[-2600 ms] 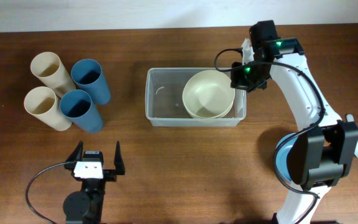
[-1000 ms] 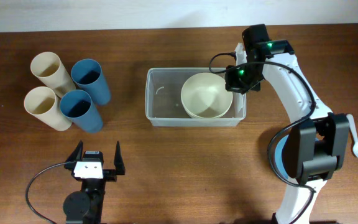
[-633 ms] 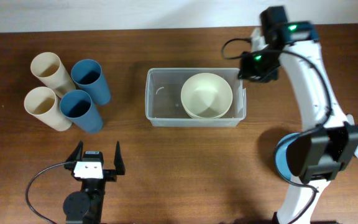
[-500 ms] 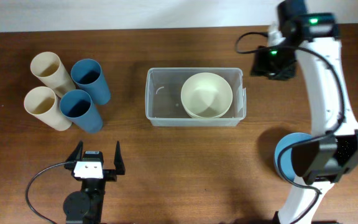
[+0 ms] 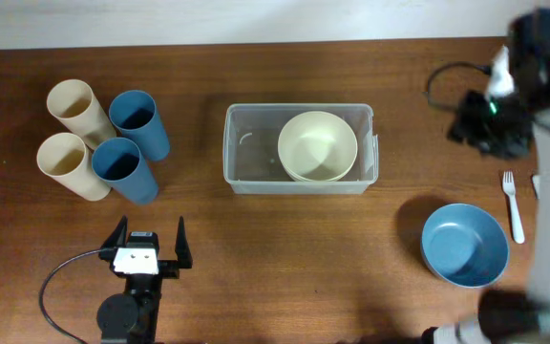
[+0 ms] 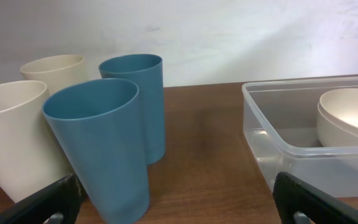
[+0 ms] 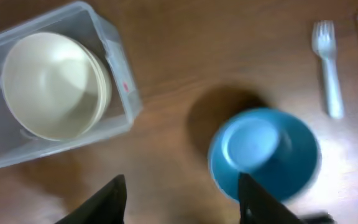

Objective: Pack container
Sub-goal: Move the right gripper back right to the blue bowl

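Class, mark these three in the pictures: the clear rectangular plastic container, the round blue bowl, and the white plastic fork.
Clear rectangular plastic container (image 5: 249,161), overhead view, bare floor at its left end.
Round blue bowl (image 5: 463,245), overhead view, middle of its inside.
White plastic fork (image 5: 513,208), overhead view, its handle.

The left arm (image 5: 125,308) is black, its round joint housing topped by a white block (image 5: 140,255), with a thin black cable (image 5: 53,287) curving off one side. The left gripper (image 5: 151,229) has matte black fingers. The right arm (image 5: 545,210), blurred, shows a white link under black housings, one lit by a green light (image 5: 492,107), with a black cable loop (image 5: 439,78) alongside. The right gripper (image 7: 180,180) also has dark fingers.
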